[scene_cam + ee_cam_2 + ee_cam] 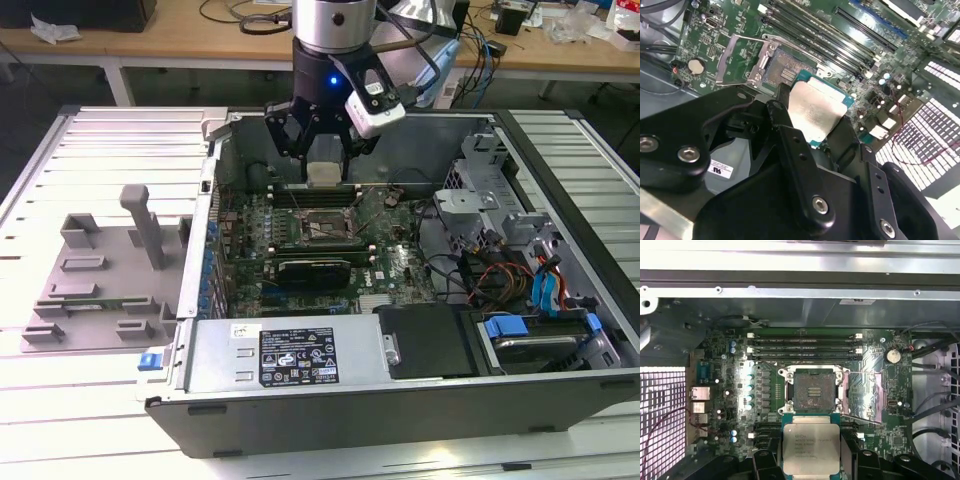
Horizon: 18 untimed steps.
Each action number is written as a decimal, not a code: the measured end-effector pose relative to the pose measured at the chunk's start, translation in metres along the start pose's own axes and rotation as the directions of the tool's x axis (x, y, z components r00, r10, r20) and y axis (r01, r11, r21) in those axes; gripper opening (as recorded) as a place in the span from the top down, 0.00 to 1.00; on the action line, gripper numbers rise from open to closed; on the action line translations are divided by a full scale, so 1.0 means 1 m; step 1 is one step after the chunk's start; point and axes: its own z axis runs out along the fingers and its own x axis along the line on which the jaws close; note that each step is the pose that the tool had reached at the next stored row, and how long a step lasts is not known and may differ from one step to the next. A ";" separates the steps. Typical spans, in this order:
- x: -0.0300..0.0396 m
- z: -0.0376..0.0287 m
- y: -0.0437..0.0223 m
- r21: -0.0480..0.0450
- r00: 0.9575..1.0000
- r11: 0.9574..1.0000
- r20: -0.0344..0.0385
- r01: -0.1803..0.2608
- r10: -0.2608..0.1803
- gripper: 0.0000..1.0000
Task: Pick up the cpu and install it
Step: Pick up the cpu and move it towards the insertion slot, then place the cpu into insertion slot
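Observation:
The cpu, a small flat square chip with a silvery top and green rim, is held between my gripper's black fingers in both wrist views, also as the cpu. In the exterior view my gripper hangs inside the open computer case, shut on the pale cpu, above the motherboard. The open cpu socket, a dark square frame with its metal bracket flipped aside, lies just beyond the chip; the socket sits a little below the gripper in the exterior view. The chip is above the board, apart from the socket.
The computer case lies open on a slatted white table. Memory slots run beside the socket. Cables and drive bays fill the exterior view's right of the case. A grey plastic fixture stands at the exterior view's left.

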 end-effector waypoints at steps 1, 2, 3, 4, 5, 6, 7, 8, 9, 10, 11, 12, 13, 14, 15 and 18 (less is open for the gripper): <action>-0.0001 0.0033 0.0001 0.000 1.000 1.000 0.000 0.000 0.000 0.45; 0.0000 0.0067 0.0001 0.000 1.000 1.000 0.000 0.000 0.000 0.45; 0.0001 0.0094 0.0000 0.000 1.000 1.000 0.000 0.000 0.000 0.45; 0.0001 0.0093 0.0000 0.000 1.000 1.000 0.000 0.000 0.000 0.45; 0.0001 0.0094 0.0000 0.000 1.000 1.000 0.000 0.000 0.000 0.45; 0.0001 0.0095 0.0000 0.000 1.000 1.000 0.000 0.000 0.000 0.45; 0.0001 0.0095 0.0000 0.000 1.000 1.000 0.000 0.000 0.000 0.45; 0.0001 0.0095 0.0000 0.000 1.000 1.000 0.000 0.000 0.000 0.45; 0.0001 0.0096 0.0000 0.000 1.000 1.000 0.000 0.000 0.000 0.45; 0.0001 0.0096 0.0000 0.000 1.000 1.000 0.000 0.000 0.000 0.45; 0.0001 0.0096 0.0000 0.000 1.000 1.000 0.000 0.000 0.000 0.45; 0.0001 0.0096 0.0000 0.000 1.000 1.000 0.000 0.000 0.000 0.45; 0.0001 0.0096 0.0000 0.000 1.000 1.000 0.000 0.000 0.000 0.45; 0.0001 0.0097 0.0000 0.000 1.000 1.000 0.000 0.000 0.000 0.45; 0.0001 0.0097 0.0000 0.000 1.000 1.000 0.000 0.000 0.000 0.45; 0.0001 0.0098 0.0000 0.000 1.000 1.000 0.000 0.000 0.000 0.45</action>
